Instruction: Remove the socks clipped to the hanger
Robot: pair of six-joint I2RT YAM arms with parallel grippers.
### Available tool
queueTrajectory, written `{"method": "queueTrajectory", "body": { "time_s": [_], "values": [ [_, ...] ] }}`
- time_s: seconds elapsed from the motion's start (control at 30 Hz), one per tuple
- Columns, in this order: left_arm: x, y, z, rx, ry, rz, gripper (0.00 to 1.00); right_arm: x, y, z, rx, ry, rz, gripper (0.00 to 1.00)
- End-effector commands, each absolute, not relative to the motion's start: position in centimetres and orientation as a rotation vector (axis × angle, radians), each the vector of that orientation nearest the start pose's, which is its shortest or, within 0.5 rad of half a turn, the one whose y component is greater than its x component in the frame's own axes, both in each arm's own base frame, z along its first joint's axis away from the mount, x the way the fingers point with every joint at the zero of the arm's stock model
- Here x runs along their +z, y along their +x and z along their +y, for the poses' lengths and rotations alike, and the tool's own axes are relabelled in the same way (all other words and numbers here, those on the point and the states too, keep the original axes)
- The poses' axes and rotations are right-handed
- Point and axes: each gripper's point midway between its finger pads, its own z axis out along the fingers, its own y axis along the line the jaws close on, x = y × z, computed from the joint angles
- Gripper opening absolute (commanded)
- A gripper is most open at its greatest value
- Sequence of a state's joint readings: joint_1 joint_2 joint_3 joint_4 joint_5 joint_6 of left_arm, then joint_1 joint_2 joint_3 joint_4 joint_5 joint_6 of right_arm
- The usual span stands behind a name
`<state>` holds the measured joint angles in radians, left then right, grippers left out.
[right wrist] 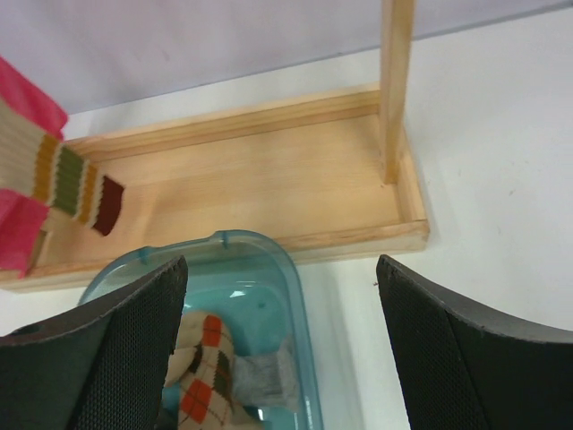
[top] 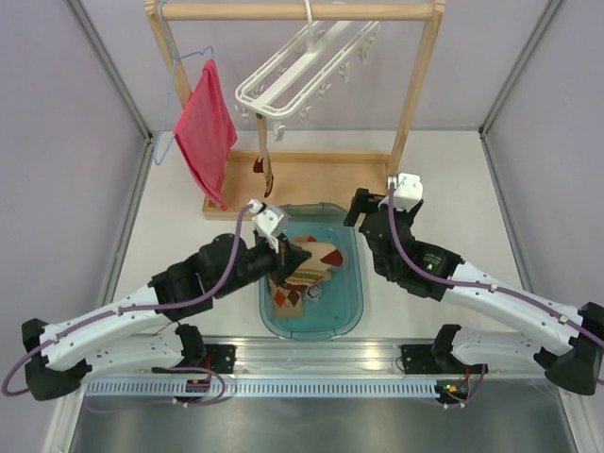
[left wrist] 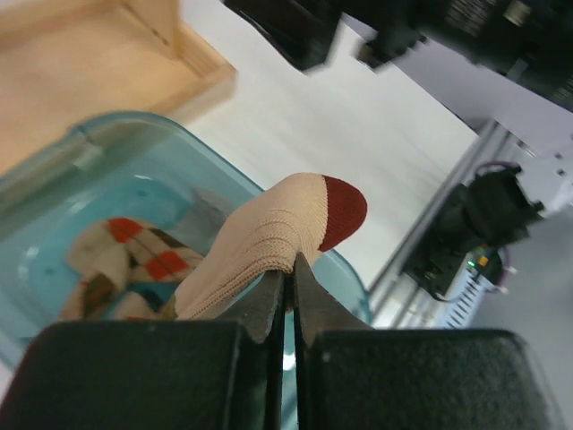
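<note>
Your left end effector leans down, pinched tight on a soft ribbed sock, with the smooth blue tub below it. Your right end effector is wide open and empty.

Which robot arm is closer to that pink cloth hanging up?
Left. The left arm reaches over the tub, diagonally right of the pink cloth; the right arm is beyond the tub's right side.
</note>
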<state>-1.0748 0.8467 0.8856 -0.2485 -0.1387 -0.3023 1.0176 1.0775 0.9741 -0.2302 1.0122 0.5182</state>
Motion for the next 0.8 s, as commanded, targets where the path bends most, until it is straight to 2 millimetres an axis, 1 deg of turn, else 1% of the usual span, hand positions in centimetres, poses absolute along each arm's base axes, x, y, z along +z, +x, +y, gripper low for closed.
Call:
{"method": "queueTrajectory", "body": {
  "time_s": [0.0,0.03,0.07,0.1,0.17,0.27,0.33,0.37,0.43,0.5,0.53,0.6,0.63,0.77],
  "values": [
    [28.1,15.2,-29.5,-0.913,0.443,1.831,0.02,27.2,28.2,17.0,0.196,0.295,1.758,0.90],
    [27.6,14.5,-29.9,-0.928,0.442,1.847,0.02,26.8,28.2,16.7,0.199,0.301,1.764,0.90],
    [27.3,14.4,-30.0,-0.935,0.421,1.861,0.02,26.1,28.1,16.4,0.193,0.302,1.776,0.89],
    [27.7,14.1,-30.4,-0.984,0.386,1.853,0.02,25.8,28.2,15.9,0.187,0.316,1.776,0.90],
    [27.0,13.7,-30.7,-1.012,0.369,1.863,0.02,24.8,28.1,15.6,0.185,0.321,1.791,0.89],
    [25.4,14.0,-31.3,-1.010,0.320,1.905,0.02,23.4,28.1,15.2,0.169,0.328,1.813,0.90],
    [23.5,14.2,-32.0,-0.981,0.325,1.947,0.02,22.8,28.2,15.4,0.169,0.331,1.826,0.90],
    [23.0,14.1,-32.2,-0.977,0.322,1.964,0.02,22.5,28.2,15.5,0.164,0.325,1.833,0.89],
    [22.1,14.4,-32.4,-0.952,0.318,1.987,0.02,22.0,28.4,15.5,0.146,0.322,1.842,0.90],
    [21.8,14.7,-32.4,-0.932,0.305,1.989,0.03,21.5,28.5,15.3,0.133,0.323,1.851,0.90],
    [21.7,14.8,-32.3,-0.918,0.303,1.994,0.26,21.4,28.5,15.3,0.131,0.320,1.855,0.90],
    [21.7,15.2,-32.1,-0.897,0.276,1.994,0.63,21.2,28.7,15.1,0.119,0.323,1.859,0.90],
    [21.6,15.2,-31.9,-0.881,0.274,2.002,0.99,21.1,28.8,14.9,0.119,0.327,1.862,0.90],
    [21.3,15.9,-31.2,-0.807,0.262,2.008,1.00,20.7,29.0,14.5,0.116,0.337,1.870,0.91]
  ]
}}
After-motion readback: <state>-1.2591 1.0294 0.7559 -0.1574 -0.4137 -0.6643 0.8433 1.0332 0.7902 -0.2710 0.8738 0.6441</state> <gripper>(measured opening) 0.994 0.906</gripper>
